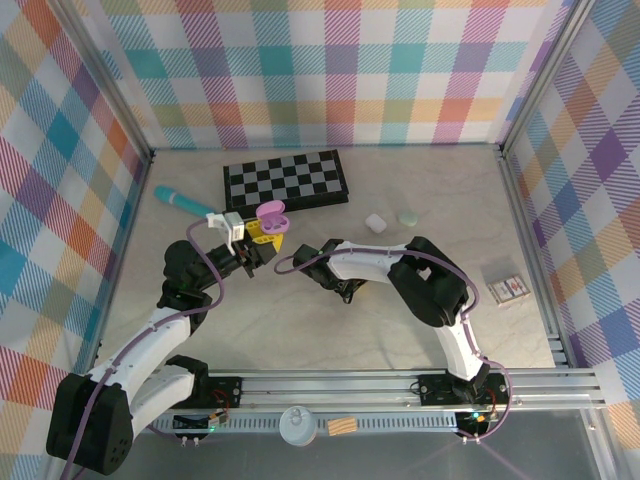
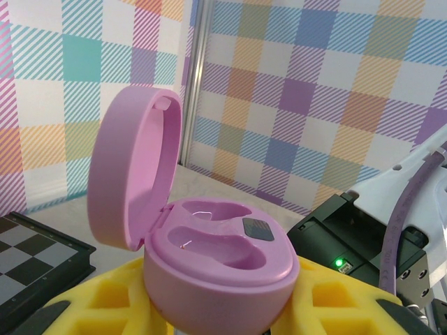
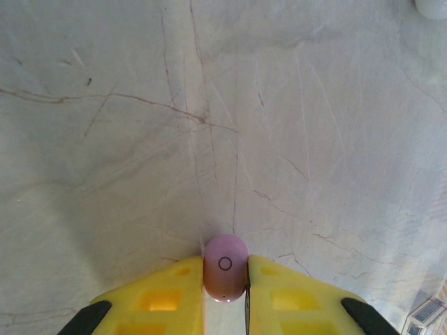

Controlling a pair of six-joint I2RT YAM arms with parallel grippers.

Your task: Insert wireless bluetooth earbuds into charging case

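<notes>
Pink bud pinched, case open
Likely light, slick bud side-pinched in right gripper; left gripper clasps case at 11 o'clock.

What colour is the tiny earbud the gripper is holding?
Pink, with a small black circle. The right wrist view shows the earbud best.
</notes>
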